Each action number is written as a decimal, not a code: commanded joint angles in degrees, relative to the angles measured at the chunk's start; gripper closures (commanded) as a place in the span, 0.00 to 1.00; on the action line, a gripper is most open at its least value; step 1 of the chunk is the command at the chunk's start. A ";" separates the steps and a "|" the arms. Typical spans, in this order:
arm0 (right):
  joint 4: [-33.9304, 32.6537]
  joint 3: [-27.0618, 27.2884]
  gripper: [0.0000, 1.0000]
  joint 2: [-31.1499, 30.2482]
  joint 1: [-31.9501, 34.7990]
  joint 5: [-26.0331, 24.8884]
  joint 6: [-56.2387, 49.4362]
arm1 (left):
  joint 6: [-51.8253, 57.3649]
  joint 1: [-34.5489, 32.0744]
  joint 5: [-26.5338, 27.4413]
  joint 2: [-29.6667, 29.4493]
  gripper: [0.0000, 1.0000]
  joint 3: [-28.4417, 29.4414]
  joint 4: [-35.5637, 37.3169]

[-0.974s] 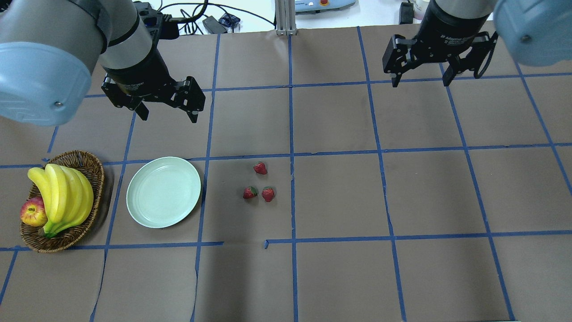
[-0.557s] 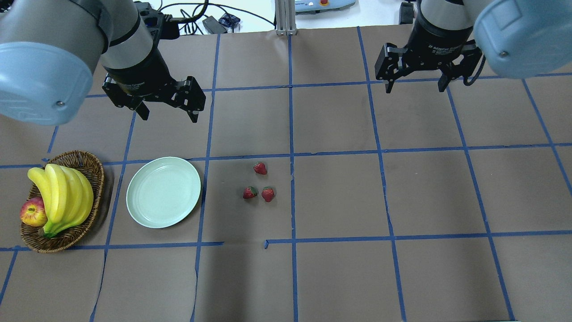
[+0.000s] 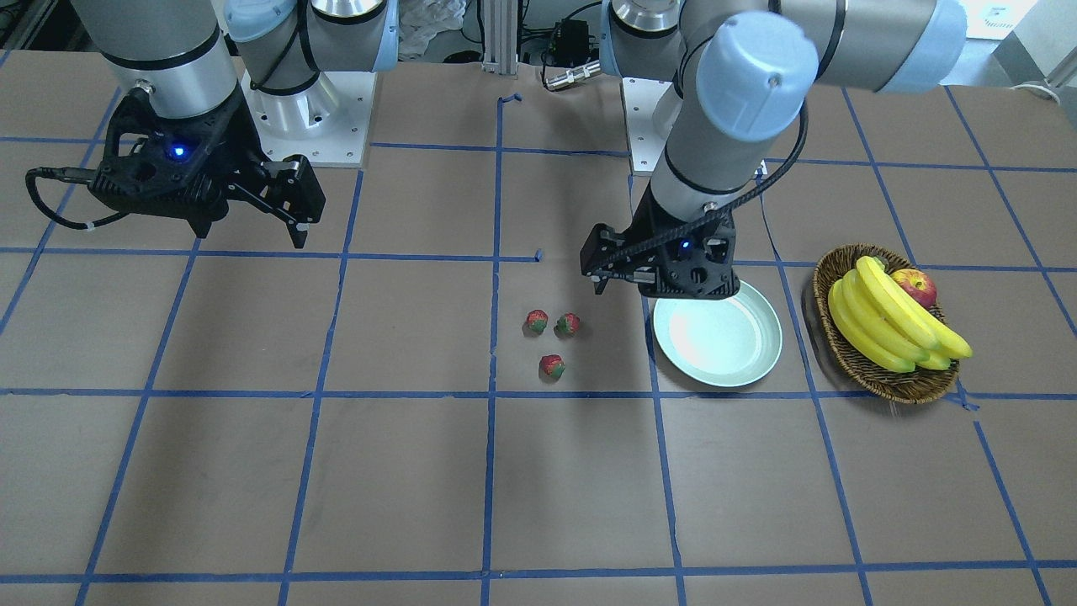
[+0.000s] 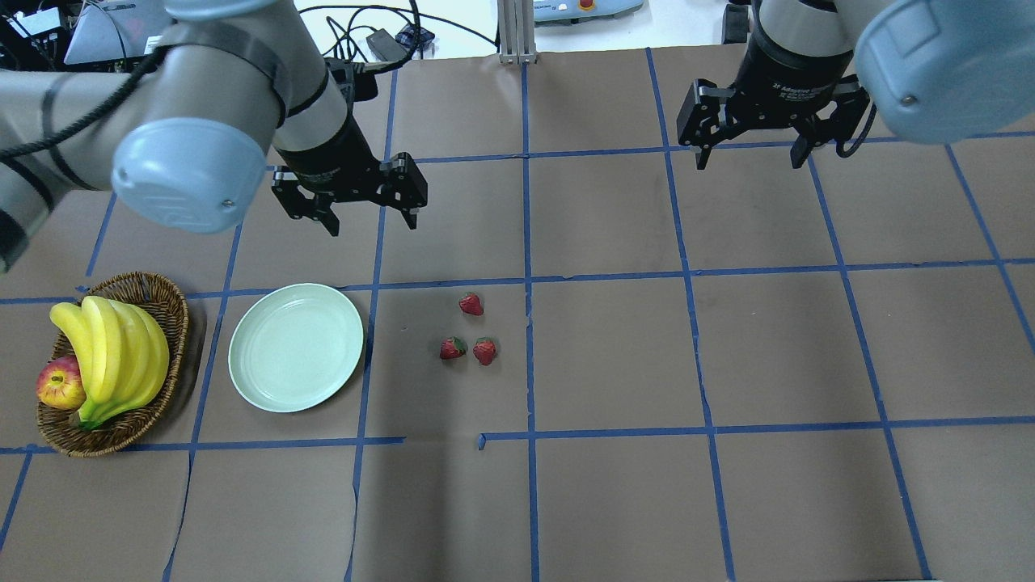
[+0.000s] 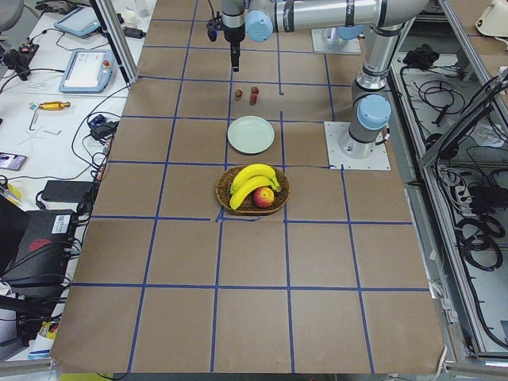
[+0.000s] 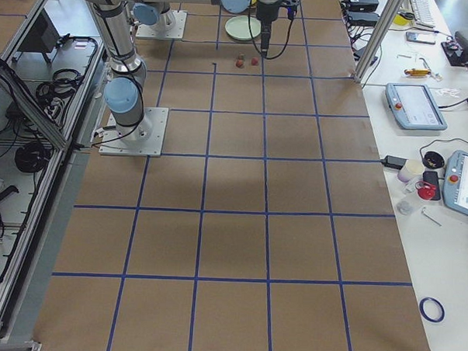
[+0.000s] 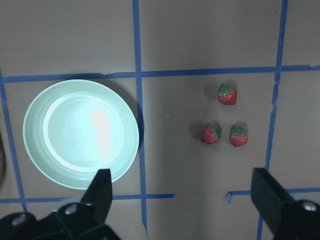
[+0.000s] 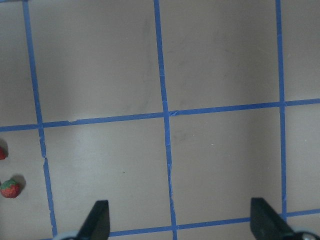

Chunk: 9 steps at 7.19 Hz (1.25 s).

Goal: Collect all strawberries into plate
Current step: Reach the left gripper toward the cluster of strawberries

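Three strawberries lie on the brown paper near the table's middle, one apart and two side by side; they also show in the left wrist view. The mint-green plate lies empty to their left, and shows in the front view too. My left gripper is open and empty, hovering above the table behind the plate and berries. My right gripper is open and empty, high over the far right. Two strawberries sit at the right wrist view's left edge.
A brown wicker basket with bananas and a red-yellow apple stands left of the plate. Blue tape lines grid the brown paper. Cables and boxes lie beyond the table's far edge.
My left arm has shifted slightly right, bringing its open gripper lower over the area behind the plate. My right gripper shifted slightly left early on. Strawberries and plate have not moved.
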 commanded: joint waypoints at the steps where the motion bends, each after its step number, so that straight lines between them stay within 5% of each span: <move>1: 0.59 0.22 0.00 0.06 0.53 0.14 -1.55 | -5.23 -1.96 -0.85 -6.02 0.02 -5.59 13.62; 6: 0.86 0.84 0.00 -0.03 0.71 3.57 -5.26 | -11.50 -6.88 4.07 -14.92 0.03 -5.34 26.67; 9: 0.86 0.93 0.00 -0.03 0.71 3.49 -5.34 | -12.73 -8.90 5.57 -17.91 0.05 -5.78 26.78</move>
